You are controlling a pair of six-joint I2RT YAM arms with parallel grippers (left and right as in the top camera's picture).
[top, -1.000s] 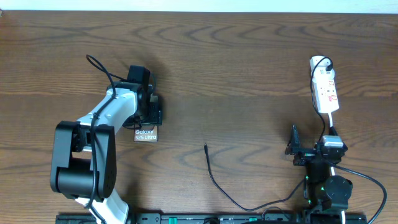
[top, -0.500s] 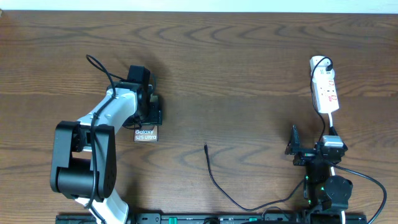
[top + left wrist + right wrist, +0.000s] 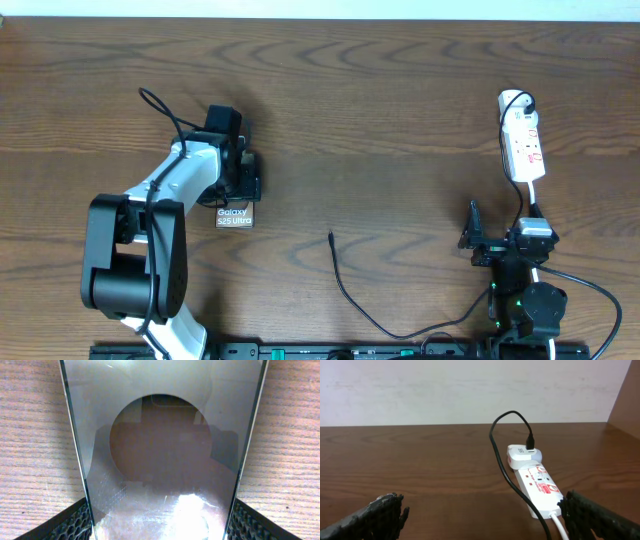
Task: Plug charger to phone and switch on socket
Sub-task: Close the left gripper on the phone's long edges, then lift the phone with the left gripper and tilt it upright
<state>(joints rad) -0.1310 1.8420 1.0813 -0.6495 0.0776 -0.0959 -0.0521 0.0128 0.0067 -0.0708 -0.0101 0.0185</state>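
The phone lies flat on the table at the left, its white lettering showing. In the left wrist view the phone fills the space between my fingers, its glossy face mirroring the camera. My left gripper is shut on its two long edges. The charger trails across the table's middle; its slim tip lies free, well right of the phone. The white socket lies at the far right with an adapter plugged into one end. My right gripper stands open just short of the socket.
A white adapter with a looping black cable sits at the socket's far end, and a white cord leaves its near end. The table's far edge meets a pale wall. Thick arm cables run along the front right.
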